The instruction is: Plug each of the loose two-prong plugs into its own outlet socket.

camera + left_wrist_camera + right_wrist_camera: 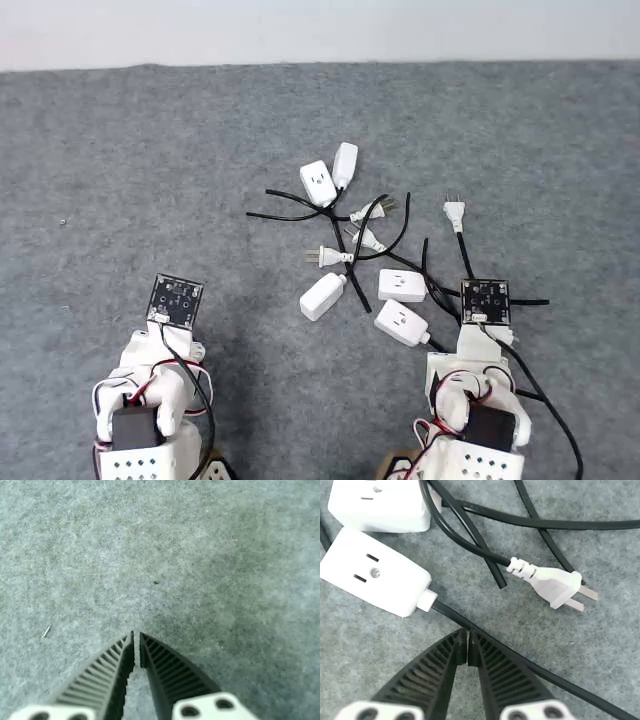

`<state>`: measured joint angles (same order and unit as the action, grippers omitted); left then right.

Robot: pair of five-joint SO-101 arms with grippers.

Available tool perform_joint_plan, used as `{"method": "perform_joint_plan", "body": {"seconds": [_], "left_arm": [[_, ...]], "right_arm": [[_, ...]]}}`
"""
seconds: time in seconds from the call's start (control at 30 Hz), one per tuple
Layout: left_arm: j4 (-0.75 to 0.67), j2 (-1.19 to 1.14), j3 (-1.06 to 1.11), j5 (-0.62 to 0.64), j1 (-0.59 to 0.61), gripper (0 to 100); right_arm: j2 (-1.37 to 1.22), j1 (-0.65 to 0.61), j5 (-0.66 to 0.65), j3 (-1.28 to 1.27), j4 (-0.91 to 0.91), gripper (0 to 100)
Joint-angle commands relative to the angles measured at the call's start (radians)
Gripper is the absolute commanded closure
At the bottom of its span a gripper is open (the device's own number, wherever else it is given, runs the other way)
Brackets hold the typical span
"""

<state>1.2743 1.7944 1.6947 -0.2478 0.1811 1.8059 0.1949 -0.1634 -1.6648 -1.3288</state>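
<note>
Several white outlet sockets, such as two side by side [402, 285] [402, 323], lie mid-table among tangled black cords. White two-prong plugs lie loose around them [327, 257] [455, 212] [368, 238]. In the right wrist view, my right gripper [468, 632] is shut and empty, its tips just above a black cord [545, 675] that leaves one socket [375, 575]. A loose plug [555, 587] lies just beyond, and a second socket [377, 502] lies farther off. My left gripper [136, 635] is shut over bare grey carpet. The left arm [165, 400] sits at the front left and the right arm [480, 400] at the front right.
Grey carpet [120, 180] covers the table, with open room on the left and at the far side. Two more sockets [318, 183] [345, 165] lie at the back of the pile and another one [323, 296] at its front left. A cord [560, 430] trails past the right arm.
</note>
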Motion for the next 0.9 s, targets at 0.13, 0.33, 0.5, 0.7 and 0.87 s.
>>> {"method": "perform_joint_plan", "body": {"seconds": [0.13, 0.33, 0.5, 0.7, 0.87], "left_arm": [[-0.018, 0.003, -0.010, 0.008, 0.003, 99], [-0.018, 0.003, -0.010, 0.008, 0.003, 99], [-0.018, 0.003, -0.010, 0.008, -0.002, 99], [-0.018, 0.003, -0.010, 0.009, 0.005, 99], [-0.018, 0.003, -0.010, 0.009, 0.006, 99]], "right_arm": [[0.010, -0.004, 0.008, -0.018, 0.019, 98.7], [0.010, -0.004, 0.008, -0.018, 0.019, 98.7], [0.010, -0.004, 0.008, -0.018, 0.019, 98.7], [0.010, -0.033, 0.005, -0.018, 0.019, 98.3], [0.010, 0.019, 0.000, 0.018, 0.019, 98.3]]}}
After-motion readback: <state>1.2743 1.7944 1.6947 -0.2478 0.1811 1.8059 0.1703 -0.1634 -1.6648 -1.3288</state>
